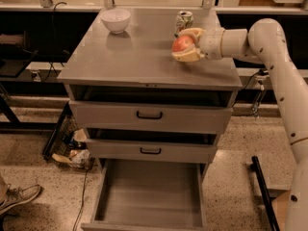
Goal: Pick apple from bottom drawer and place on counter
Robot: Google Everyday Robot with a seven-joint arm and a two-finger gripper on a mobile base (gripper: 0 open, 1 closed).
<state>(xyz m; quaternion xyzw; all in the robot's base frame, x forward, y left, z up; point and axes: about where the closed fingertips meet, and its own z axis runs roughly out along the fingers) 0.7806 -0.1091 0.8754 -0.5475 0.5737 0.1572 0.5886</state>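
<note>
Red-orange apple (183, 43) is clamped in the gripper (179, 46), low over the counter (139, 57) around its 2 o'clock, soda can (183, 20) just behind it. We reckon we're placing: lower gently, then let go, clear of the can.

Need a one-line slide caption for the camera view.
Gripper holds the apple over the counter beside the soda can; bottom drawer stands open below; white bowl at a far corner.
</note>
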